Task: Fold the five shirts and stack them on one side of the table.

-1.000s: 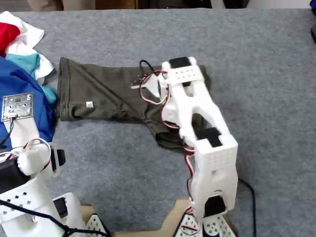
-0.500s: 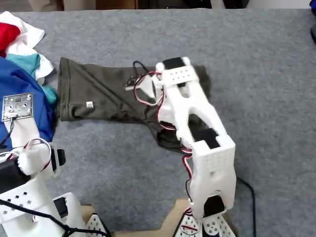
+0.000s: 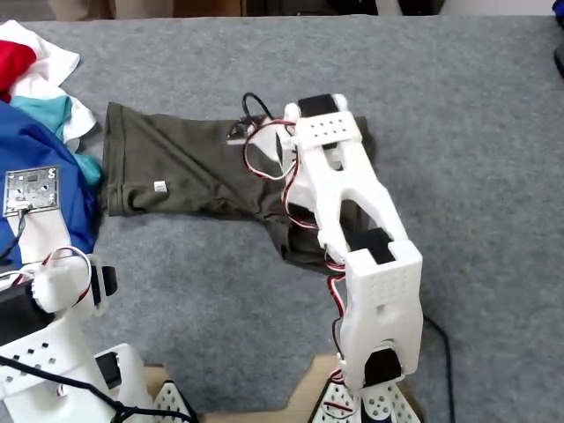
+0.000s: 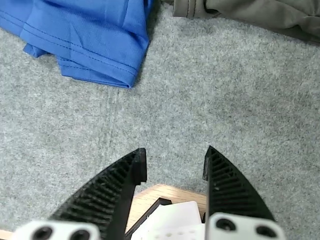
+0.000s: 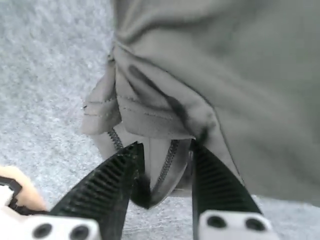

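This is a robotics lab bench or a hobbyist's test rig. The right arm point(image 3: 352, 211) and the left arm point(image 3: 44, 352) are white printed frames with bare servo wires point(image 3: 261, 141) looping in the open, and they stand on a raw wooden base board point(image 3: 295, 401). Grey felt-like matting covers the table point(image 3: 493, 132), with a heap of shirts point(image 3: 35, 79) dumped at one corner. The strip of room behind is too thin to judge, though it may be wooden furniture point(image 3: 203, 7).

Table cover point(image 3: 493, 132): grey, rough, felt-like, matt. Olive shirt point(image 3: 176, 167) is matt cloth with stitched hems; blue shirt point(image 4: 85, 35) smoother cloth. Arm shell point(image 3: 388, 291) white matt plastic, left gripper point(image 4: 175, 150) jaws black ribbed plastic.
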Available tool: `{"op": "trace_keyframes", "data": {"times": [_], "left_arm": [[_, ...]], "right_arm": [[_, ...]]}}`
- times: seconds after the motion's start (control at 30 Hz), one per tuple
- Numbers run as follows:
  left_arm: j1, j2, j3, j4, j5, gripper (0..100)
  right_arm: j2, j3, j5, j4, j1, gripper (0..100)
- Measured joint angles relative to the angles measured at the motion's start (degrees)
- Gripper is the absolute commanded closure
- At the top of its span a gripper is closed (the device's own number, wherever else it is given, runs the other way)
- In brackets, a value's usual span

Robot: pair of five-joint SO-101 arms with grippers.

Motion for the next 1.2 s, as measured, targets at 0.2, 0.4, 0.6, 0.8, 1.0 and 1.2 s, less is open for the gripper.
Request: {"op": "trace_keyframes", "data": {"times": [0.2,0.4,0.6,0.8,1.0,1.2], "left_arm": [[0.0,0.0,0.0,0.0,0.0,80],[0.0,0.0,0.0,0.0,0.0,80],[0.0,0.0,0.0,0.0,0.0,80],[0.0,0.0,0.0,0.0,0.0,80],[0.0,0.0,0.0,0.0,0.0,80],[0.0,0.0,0.18,0.0,0.0,80]], "right_arm": [[-2.55,-5.8,-1.41,0.18,0.0,98.8],[4.13,-5.8,-1.85,-2.29,0.0,99.2],[9.41,-5.8,-3.34,-2.99,0.44,99.2],[9.93,-5.63,-3.52,0.62,0.35,99.2],[9.93,-5.63,-3.52,3.43,-0.79,99.1],[9.93,-1.76,-3.52,3.43,-3.69,99.1]]}}
